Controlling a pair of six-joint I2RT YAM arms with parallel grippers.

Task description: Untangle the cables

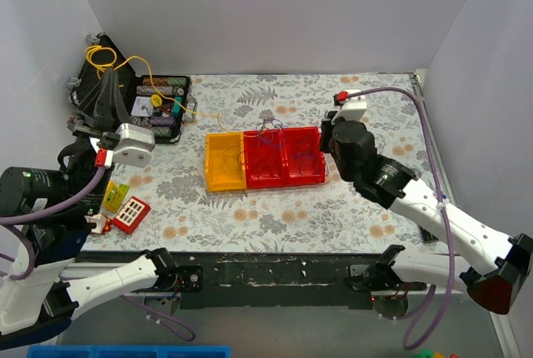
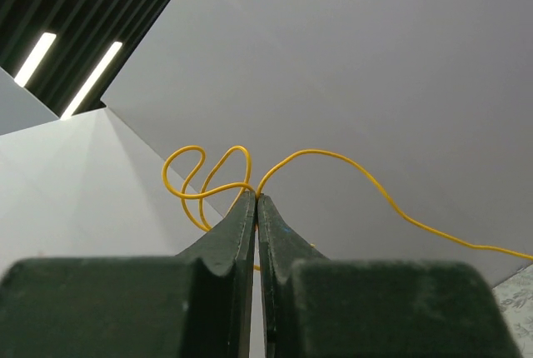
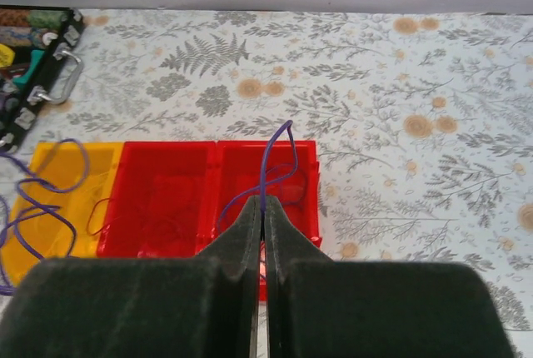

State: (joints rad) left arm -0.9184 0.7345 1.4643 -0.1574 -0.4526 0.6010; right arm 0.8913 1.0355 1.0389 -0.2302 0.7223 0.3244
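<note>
- Landmark: row of three bins on the floral table cover (image 1: 275,212). From left to right these are the yellow bin (image 1: 221,178), the middle red bin (image 1: 265,180) and the right red bin (image 1: 306,176).
- Left gripper (image 2: 256,200): raised well left of the bin row and beyond its far side, above the black tool case (image 1: 158,106). Jaws are pressed together on the yellow wire (image 2: 312,151).
- The yellow wire makes two small loops at the fingertips. It then arcs away and trails down toward the table, ending near the far left corner of the bin row.
- Right gripper (image 3: 262,208): at the right end of the bin row, over the right red bin. Jaws are closed on the purple wire (image 3: 263,179), which stands up from the pinch and bends over at its top.
- More purple wire (image 3: 50,185) loops over the yellow bin; whether it is the same strand is unclear.
- A thin dark-red wire (image 3: 104,202) lies in the middle red bin.
</note>
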